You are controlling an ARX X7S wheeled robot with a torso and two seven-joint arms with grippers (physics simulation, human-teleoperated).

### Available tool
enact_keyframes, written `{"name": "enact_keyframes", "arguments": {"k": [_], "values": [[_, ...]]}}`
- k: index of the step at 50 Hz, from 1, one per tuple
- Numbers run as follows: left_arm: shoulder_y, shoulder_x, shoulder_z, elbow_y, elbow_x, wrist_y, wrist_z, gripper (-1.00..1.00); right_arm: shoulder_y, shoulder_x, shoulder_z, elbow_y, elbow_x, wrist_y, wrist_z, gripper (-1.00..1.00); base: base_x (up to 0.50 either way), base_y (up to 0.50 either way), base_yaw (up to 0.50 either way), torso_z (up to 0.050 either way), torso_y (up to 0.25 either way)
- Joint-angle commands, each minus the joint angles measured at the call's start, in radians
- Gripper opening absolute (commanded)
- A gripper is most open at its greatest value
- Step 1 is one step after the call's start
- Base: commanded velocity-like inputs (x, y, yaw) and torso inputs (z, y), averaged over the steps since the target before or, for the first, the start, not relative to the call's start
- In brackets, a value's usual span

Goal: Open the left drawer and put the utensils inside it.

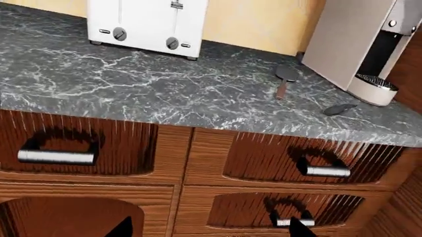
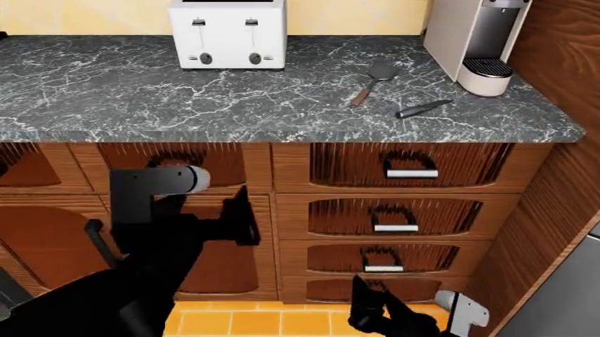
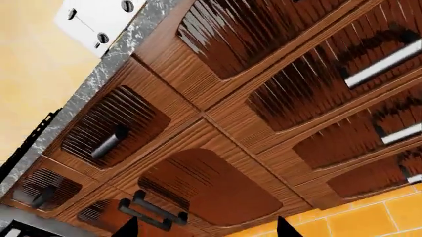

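The left drawer (image 2: 220, 161) is closed under the counter; its wood front (image 1: 125, 143) carries a silver bar handle (image 1: 56, 157). The right wrist view shows the same drawer (image 3: 132, 116) from below. The spoon (image 2: 370, 81), dark bowl and brown handle, lies on the counter right of the toaster, also visible as the spoon (image 1: 285, 79). The dark knife (image 2: 424, 107) lies nearer the counter's front edge, seen too as the knife (image 1: 339, 109). My left gripper (image 2: 239, 217) is open and empty (image 1: 211, 229), below the left drawer. My right gripper (image 2: 375, 309) hangs open and empty (image 3: 207, 229) near the floor.
A white toaster (image 2: 227, 34) stands at the back of the grey marble counter (image 2: 112, 91). A coffee machine (image 2: 473, 38) stands at its right end by a wooden side panel (image 2: 563, 63). A stack of closed drawers (image 2: 398, 217) fills the right column; orange floor tiles (image 2: 253, 323) lie below.
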Motion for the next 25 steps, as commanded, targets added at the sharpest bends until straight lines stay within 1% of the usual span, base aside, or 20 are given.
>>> {"name": "enact_keyframes", "arguments": {"k": [1, 2, 3, 5, 6, 7, 8, 9, 11, 14, 15, 18, 25], "values": [[-0.728, -0.247, 0.214, -0.016, -1.111, -0.208, -0.644, 1.0, -0.05, 0.009, 0.14, 0.018, 0.427, 0.143, -0.122, 1.0, 0.0, 0.0, 0.0, 0.0, 0.0], [-0.843, -0.249, 0.269, -0.081, -1.141, -0.251, -0.645, 1.0, -0.055, -0.003, 0.157, 0.039, 0.451, 0.132, -0.132, 1.0, 0.0, 0.0, 0.0, 0.0, 0.0], [-0.881, -0.247, 0.289, -0.113, -1.158, -0.259, -0.64, 1.0, -0.057, -0.007, 0.163, 0.046, 0.461, 0.129, -0.139, 1.0, 0.0, 0.0, 0.0, 0.0, 0.0], [-1.021, -0.231, 0.38, -0.283, -1.227, -0.296, -0.621, 1.0, -0.084, -0.028, 0.189, 0.047, 0.479, 0.1, -0.146, 1.0, 0.0, 0.0, 0.0, 0.0, 0.0], [-1.062, -0.215, 0.395, -0.326, -1.197, -0.353, -0.6, 1.0, -0.09, -0.031, 0.197, 0.048, 0.498, 0.1, -0.158, 1.0, 0.0, 0.0, 0.0, 0.0, 0.0], [-1.079, -0.199, 0.405, -0.386, -1.238, -0.346, -0.567, 1.0, -0.097, -0.028, 0.202, 0.049, 0.535, 0.118, -0.174, 1.0, 0.0, 0.0, 0.0, 0.0, 0.0], [-1.137, -0.176, 0.422, -0.435, -1.227, -0.396, -0.543, 1.0, -0.109, -0.036, 0.205, 0.043, 0.534, 0.109, -0.187, 1.0, 0.0, 0.0, 0.0, 0.0, 0.0], [-1.159, -0.172, 0.443, -0.459, -1.247, -0.401, -0.538, 1.0, -0.111, -0.037, 0.204, 0.048, 0.539, 0.111, -0.19, 1.0, 0.0, 0.0, 0.0, 0.0, 0.0], [-1.266, -0.145, 0.508, -0.55, -1.271, -0.456, -0.525, 1.0, -0.121, -0.025, 0.207, 0.075, 0.593, 0.144, -0.243, 1.0, 0.0, 0.0, 0.0, 0.0, 0.0], [-1.361, -0.12, 0.549, -0.657, -1.246, -0.519, -0.507, 1.0, -0.135, -0.019, 0.218, 0.082, 0.609, 0.144, -0.271, 1.0, 0.0, 0.0, 0.0, 0.0, 0.0], [-1.372, -0.115, 0.548, -0.666, -1.244, -0.526, -0.499, 1.0, -0.136, -0.017, 0.22, 0.08, 0.617, 0.147, -0.277, 1.0, 0.0, 0.0, 0.0, 0.0, 0.0], [-1.407, -0.099, 0.547, -0.702, -1.216, -0.546, -0.483, 1.0, -0.133, -0.017, 0.212, 0.067, 0.558, 0.117, -0.244, 1.0, 0.0, 0.0, 0.0, 0.0, 0.0], [-1.399, -0.088, 0.562, -0.714, -1.168, -0.579, -0.454, 1.0, -0.104, -0.014, 0.193, 0.126, 0.573, 0.136, -0.222, 1.0, 0.0, 0.0, 0.0, 0.0, 0.0]]}}
